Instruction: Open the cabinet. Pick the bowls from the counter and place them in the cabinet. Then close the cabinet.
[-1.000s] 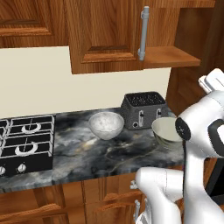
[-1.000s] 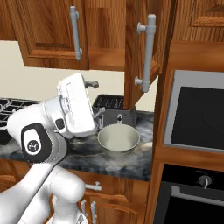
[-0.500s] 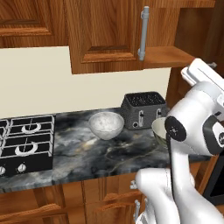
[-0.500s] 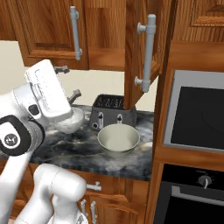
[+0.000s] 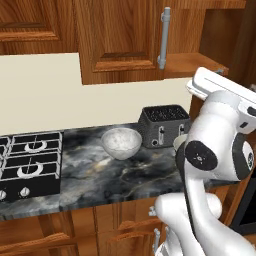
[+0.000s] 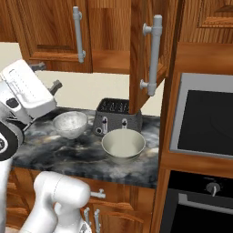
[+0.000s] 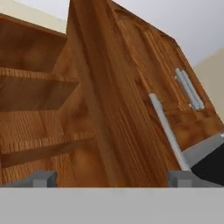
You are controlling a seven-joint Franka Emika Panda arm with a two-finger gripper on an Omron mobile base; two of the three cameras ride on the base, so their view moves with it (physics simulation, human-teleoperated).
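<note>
The fingers (image 7: 112,177) stand wide apart and empty before the open cabinet (image 7: 100,109), while both bowls, speckled (image 6: 70,124) and cream (image 6: 123,144), sit mid-frame on the table (image 6: 68,152), likely rigid, slippery, best pinched at the rim.

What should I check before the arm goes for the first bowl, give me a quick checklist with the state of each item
1. Cabinet right door swung open: ok; left door shut.
2. Shelf inside free for bowls: ok, bare boards in the hand view.
3. Claw open, nothing held: ok.
4. Speckled bowl upright on the counter: ok.
5. Cream bowl upright, in front of the toaster: ok.
6. Claw aimed at a bowl: not ok, it faces the open door.
</note>
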